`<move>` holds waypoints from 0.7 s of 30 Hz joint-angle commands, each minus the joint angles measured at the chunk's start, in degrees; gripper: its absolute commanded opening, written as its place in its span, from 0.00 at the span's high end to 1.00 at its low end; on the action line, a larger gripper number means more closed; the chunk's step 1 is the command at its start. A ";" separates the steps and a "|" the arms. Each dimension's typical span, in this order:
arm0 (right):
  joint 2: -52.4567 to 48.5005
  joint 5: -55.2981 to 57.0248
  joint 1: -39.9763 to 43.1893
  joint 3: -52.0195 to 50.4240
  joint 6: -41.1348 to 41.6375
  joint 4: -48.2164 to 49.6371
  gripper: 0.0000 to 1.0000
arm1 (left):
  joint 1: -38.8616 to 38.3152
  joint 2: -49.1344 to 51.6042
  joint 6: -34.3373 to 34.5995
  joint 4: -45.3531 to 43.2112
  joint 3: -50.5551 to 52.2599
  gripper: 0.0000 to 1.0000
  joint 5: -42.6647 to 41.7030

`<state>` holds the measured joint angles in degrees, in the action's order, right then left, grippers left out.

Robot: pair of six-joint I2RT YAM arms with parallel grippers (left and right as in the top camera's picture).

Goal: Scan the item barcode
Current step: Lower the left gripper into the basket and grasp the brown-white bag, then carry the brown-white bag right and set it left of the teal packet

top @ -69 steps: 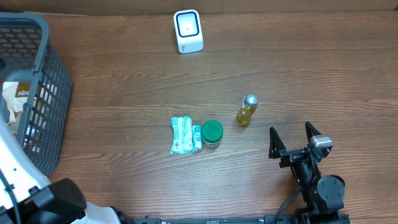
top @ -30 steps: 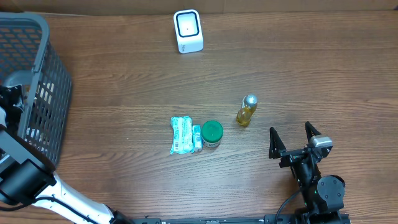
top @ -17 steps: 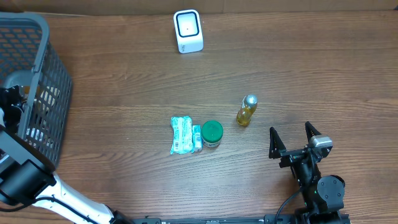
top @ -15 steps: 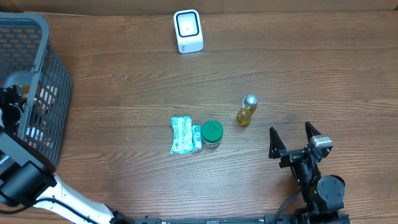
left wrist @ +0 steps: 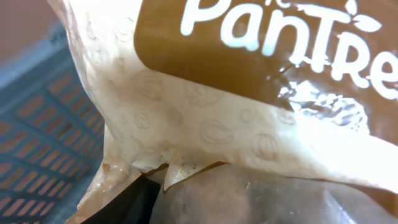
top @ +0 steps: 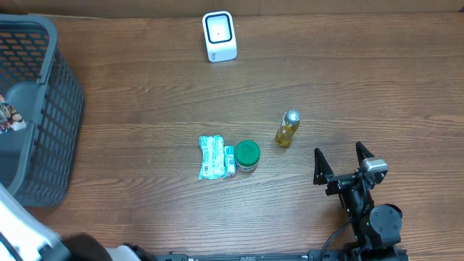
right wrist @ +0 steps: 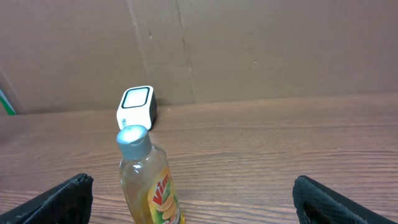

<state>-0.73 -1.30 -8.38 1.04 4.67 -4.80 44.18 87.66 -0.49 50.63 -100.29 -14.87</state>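
A brown and cream packet (left wrist: 261, 106) with white lettering fills the left wrist view, pressed close to the camera. My left gripper (left wrist: 208, 210) is shut on it; one black finger (left wrist: 132, 204) shows against its lower edge. In the overhead view only a corner of the packet (top: 6, 116) shows at the left edge, over the grey basket (top: 54, 109). The white scanner (top: 220, 36) stands at the back of the table and also shows in the right wrist view (right wrist: 137, 106). My right gripper (top: 341, 161) rests open near the front right, with nothing between its fingers.
A yellow bottle (top: 287, 129) with a silver cap stands just ahead of the right gripper (right wrist: 199, 199); the same bottle (right wrist: 149, 180) is near its left finger. A green-lidded jar (top: 247, 155) and a green-white pack (top: 212, 157) lie mid-table. Basket mesh (left wrist: 37, 137) shows below the packet.
My left gripper has shut on the packet in the basket, and the arm has moved off the left edge of the overhead view with it. The right arm has not moved.
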 commanded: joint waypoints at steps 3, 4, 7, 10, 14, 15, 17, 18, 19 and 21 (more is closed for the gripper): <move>0.57 -0.26 -0.11 -0.59 0.04 0.11 0.00 | -4.02 -8.07 3.98 -0.02 -1.09 0.56 -6.54; 0.57 -0.26 -0.11 -0.59 0.04 0.11 0.00 | -5.40 -9.38 3.96 0.07 -1.09 0.56 -7.17; 0.57 -0.26 -0.11 -0.59 0.04 0.11 0.00 | -9.90 -12.13 3.91 1.53 -1.09 0.56 -7.19; 0.57 -0.26 -0.11 -0.59 0.04 0.11 0.00 | -15.21 -13.57 3.87 5.44 -1.07 0.57 -6.40; 0.57 -0.26 -0.11 -0.59 0.04 0.11 0.00 | -22.36 -13.33 3.89 12.59 -0.31 0.64 -1.64; 0.57 -0.26 -0.11 -0.59 0.04 0.11 0.00 | -24.26 -13.31 3.89 13.66 0.79 0.64 -0.52; 0.57 -0.26 -0.11 -0.59 0.04 0.11 0.00 | -27.76 -13.31 3.91 14.53 3.78 0.63 0.48; 0.57 -0.26 -0.11 -0.59 0.04 0.11 0.00 | -29.29 -13.31 3.91 14.49 5.49 0.63 0.57; 0.57 -0.26 -0.11 -0.59 0.04 0.11 0.00 | -30.88 -13.31 3.98 14.43 7.58 0.63 0.87; 0.57 -0.26 -0.11 -0.59 0.04 0.11 0.00 | -34.01 -13.31 5.07 13.49 12.48 0.63 2.05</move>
<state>-0.73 -1.30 -8.38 1.04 4.71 -4.80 13.34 74.26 3.11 64.40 -92.95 -15.62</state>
